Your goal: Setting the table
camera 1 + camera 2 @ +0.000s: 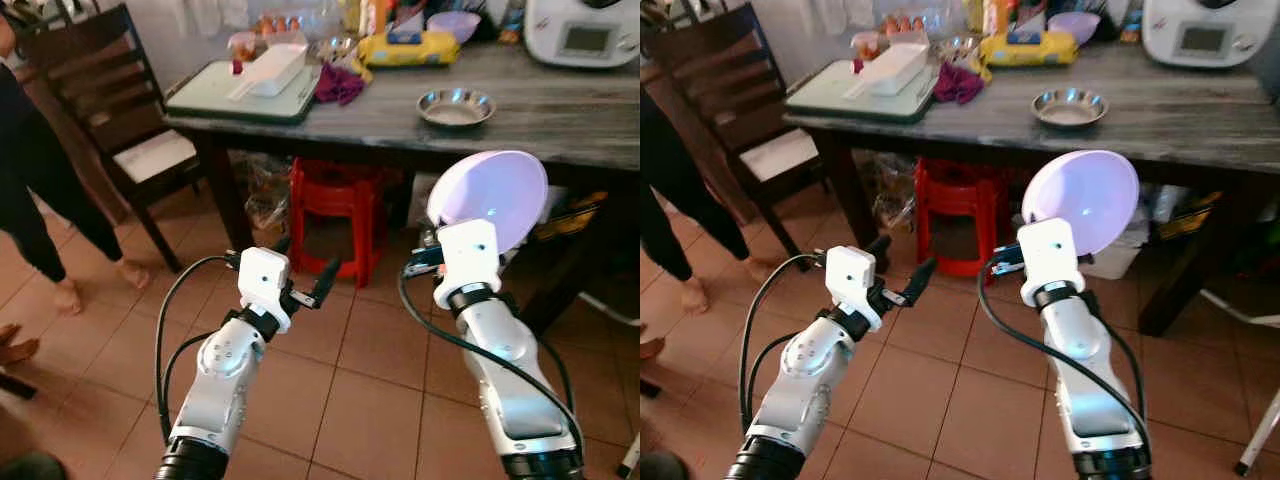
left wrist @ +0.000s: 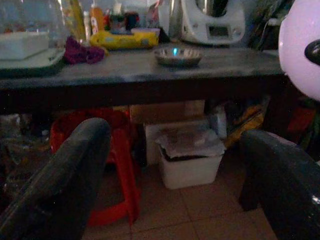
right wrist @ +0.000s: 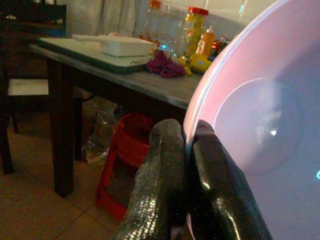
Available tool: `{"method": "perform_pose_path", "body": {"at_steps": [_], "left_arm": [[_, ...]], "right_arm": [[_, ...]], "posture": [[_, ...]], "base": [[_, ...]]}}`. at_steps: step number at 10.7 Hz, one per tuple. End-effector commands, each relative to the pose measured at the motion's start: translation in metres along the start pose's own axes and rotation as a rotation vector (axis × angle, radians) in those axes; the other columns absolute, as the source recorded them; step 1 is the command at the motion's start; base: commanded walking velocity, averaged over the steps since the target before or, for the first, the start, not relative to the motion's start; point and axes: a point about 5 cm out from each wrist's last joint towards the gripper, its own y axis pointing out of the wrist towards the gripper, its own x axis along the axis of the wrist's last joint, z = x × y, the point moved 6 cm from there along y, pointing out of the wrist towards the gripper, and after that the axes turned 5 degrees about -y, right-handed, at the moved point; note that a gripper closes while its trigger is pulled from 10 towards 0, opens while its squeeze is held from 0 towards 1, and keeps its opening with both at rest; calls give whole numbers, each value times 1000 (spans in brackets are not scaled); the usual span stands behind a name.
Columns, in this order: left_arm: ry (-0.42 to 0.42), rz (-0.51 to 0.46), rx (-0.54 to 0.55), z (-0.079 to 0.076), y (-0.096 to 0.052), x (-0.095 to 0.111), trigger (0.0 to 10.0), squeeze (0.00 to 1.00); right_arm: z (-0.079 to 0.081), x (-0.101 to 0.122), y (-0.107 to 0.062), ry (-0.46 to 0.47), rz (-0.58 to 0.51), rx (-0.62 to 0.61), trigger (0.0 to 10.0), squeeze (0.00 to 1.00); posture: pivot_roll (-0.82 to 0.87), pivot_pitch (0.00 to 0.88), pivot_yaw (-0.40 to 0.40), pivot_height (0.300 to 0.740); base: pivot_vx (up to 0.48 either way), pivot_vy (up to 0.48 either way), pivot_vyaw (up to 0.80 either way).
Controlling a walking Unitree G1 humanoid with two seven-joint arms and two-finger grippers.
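Ahead, table, red stool beneath; right tool clamped on pink bowl; left tool apart.

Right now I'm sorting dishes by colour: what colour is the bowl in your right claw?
Pale lilac bowl, clearest in the right eye view.

A metal dish is sitting near the table's front edge, with a cloth lying to its left. A tray is resting at the table's left corner, a stool is standing beneath, and a chair is standing left of the table.
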Motion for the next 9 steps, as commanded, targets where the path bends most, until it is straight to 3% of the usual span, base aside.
{"method": "perform_pose_path", "body": {"at_steps": [1, 6, 9], "left_arm": [[12, -18, -14, -1, 0, 6, 10000, 0], [1, -20, -33, -4, 0, 6, 10000, 0], [0, -22, -39, -5, 1, 6, 10000, 0]], "right_arm": [[0, 5, 0, 9, -18, -5, 10000, 0], [0, 5, 0, 18, -18, -5, 10000, 0], [2, 9, 1, -11, -39, 9, 10000, 0]], "posture": [[-203, 71, 71, 740], [-204, 72, 74, 740], [-205, 69, 74, 740]], "base": [[352, 0, 0], [416, 0, -701], [449, 0, 148]]}}
